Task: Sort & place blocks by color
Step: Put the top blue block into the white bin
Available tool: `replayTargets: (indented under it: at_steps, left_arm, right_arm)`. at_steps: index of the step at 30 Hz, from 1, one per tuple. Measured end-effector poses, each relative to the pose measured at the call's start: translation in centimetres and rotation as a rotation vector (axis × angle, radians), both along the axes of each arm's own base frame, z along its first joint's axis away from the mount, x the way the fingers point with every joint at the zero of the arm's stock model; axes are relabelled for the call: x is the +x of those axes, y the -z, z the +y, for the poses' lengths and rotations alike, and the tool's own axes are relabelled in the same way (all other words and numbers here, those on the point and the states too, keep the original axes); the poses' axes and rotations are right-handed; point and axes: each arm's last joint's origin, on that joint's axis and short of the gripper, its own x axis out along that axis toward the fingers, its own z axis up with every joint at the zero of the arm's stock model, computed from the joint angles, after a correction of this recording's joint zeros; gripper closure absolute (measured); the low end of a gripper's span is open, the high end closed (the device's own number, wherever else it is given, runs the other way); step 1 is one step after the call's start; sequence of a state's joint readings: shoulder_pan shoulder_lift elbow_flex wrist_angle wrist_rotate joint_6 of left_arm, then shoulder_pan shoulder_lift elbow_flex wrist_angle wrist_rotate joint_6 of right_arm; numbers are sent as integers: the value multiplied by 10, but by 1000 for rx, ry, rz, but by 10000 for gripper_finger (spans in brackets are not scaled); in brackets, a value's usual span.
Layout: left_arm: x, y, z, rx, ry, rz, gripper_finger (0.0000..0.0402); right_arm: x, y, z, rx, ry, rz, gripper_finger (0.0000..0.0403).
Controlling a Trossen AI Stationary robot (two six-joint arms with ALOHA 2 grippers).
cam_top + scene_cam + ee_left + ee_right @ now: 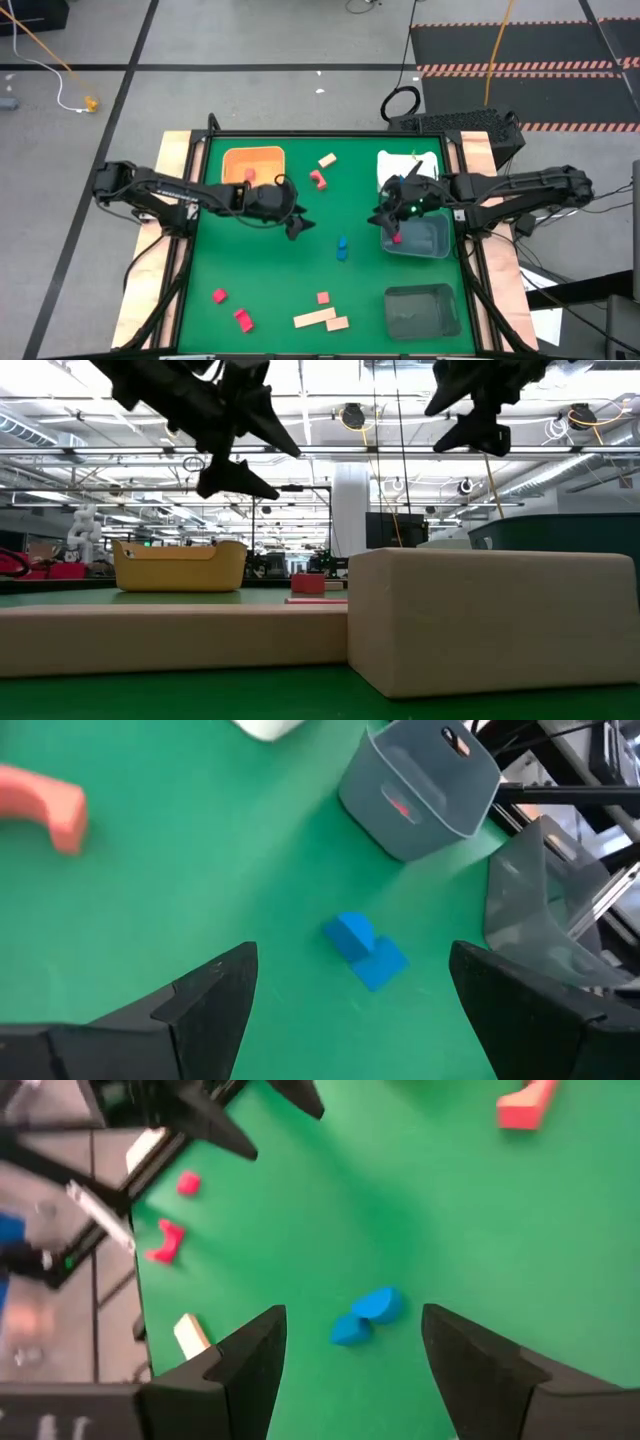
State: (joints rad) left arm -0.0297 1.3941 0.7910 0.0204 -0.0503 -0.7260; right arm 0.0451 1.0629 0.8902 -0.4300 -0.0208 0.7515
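Sorting barely started, by my read. One red block (249, 176) sits in the orange tray (268, 153) at 11 o'clock on the counter (270, 270), and one red block (397, 238) shows in the clear grey tray (432, 243) at 3 o'clock. White tray (395, 162) at 1 o'clock: contents not readable. Darker grey tray (421, 311) at 5 o'clock looks empty. The rest is loose on the green: pink block (318, 178) and tan block (327, 160) near 12, blue blocks (342, 247) at centre, two red blocks (243, 319) at 7 to 8, small pink block (323, 297) and two tan bars (315, 318) at 6. So roughly nine left to place. Left gripper (298, 226) hangs above the counter just toward 9 o'clock of the blue blocks, fingers spread wide, holding nothing; its wrist view frames the blue pair between the fingers. Right gripper (382, 218) is raised at the near edge of the clear grey tray, toward 3 o'clock of the blue blocks, only part open and empty. Blue blocks look like the next pick for either arm.
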Motion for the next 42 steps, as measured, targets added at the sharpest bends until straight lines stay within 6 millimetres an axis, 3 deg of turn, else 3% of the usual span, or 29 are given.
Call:
replayTargets:
  at_steps: [9,18,25,31,42]
  left_arm:
    - [-4,0,-41,-99,-64,-9,71]
    - [-8,0,-61,-211,-70,-10,71]
    - [-12,-1,-76,-268,-53,-6,71]
    - [-15,-1,-86,-299,-34,-3,71]
    - [-16,-1,-89,-282,-14,0,71]
  right_arm:
    - [15,15,25,-135,-207,26,177]
    - [40,34,40,-660,-670,-55,177]
    - [65,63,42,-922,-891,-58,177]
    - [76,84,32,-1042,-963,33,177]
    - [92,117,15,-1034,-1058,58,177]
